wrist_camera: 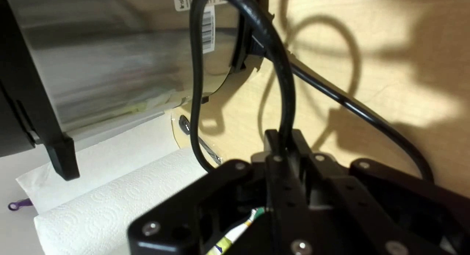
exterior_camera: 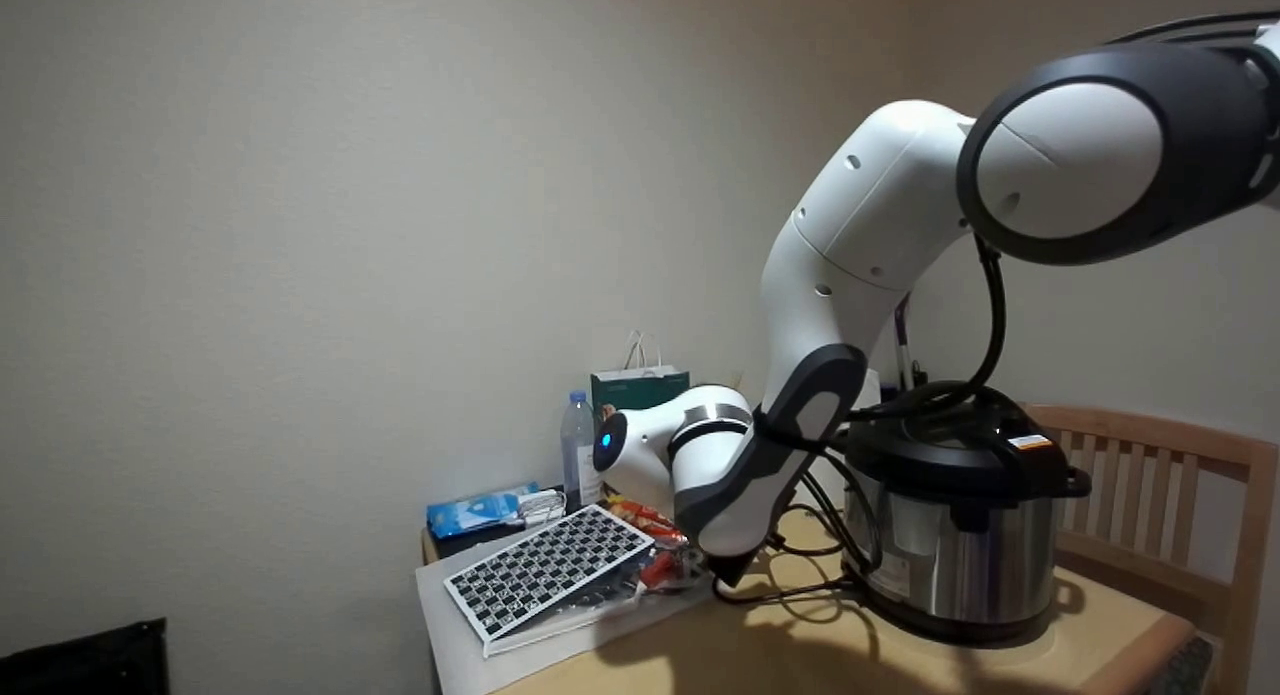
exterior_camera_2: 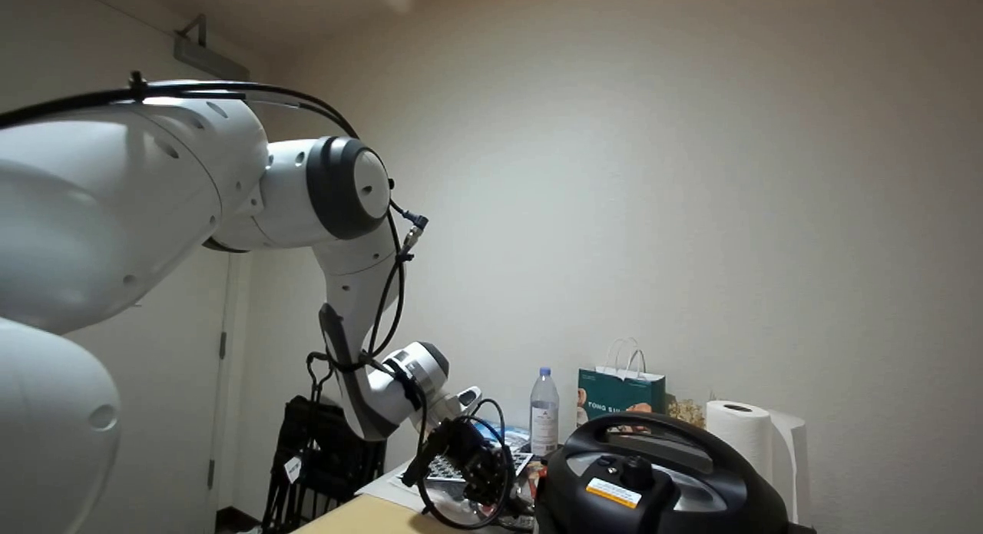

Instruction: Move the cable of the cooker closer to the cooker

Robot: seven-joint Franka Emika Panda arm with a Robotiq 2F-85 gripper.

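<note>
- Right, I've got the cable [wrist_camera: 288,93] pinched tight between the tips of the gripper [wrist_camera: 285,139], jaws closed right down on it.
- Its loop arches out ahead of the tips and crosses in front of the cooker [wrist_camera: 121,60]; whether it touches the steel, I can't tell.
- Another run leaves the base [exterior_camera: 960,630] and swings off to the right of the wrist view; how much of it lies on the table [exterior_camera: 1110,630] is hard to say.
- My read: this is the carry-in, with the set-down not yet done.
- Best line, I'd say: low and slow toward the base, so the slack folds onto the table instead of riding up the steel.
- If the run at the base draws straight, I stop; a tug there could strain it.
- The black lug [wrist_camera: 62,159] looks like a snag, so I'd keep the loop well to the base side.
- The roll [wrist_camera: 110,211] stands near the cooker (not something I fancy righting from here), so no wide swing that way.
- In an exterior view the hoses [exterior_camera: 997,315] hang by the lid [exterior_camera: 925,460]; contact I can't judge, so small wrist turns only.
- Before release: loop down, tension off, then part the jaws gently, since it'll likely spring.
</note>
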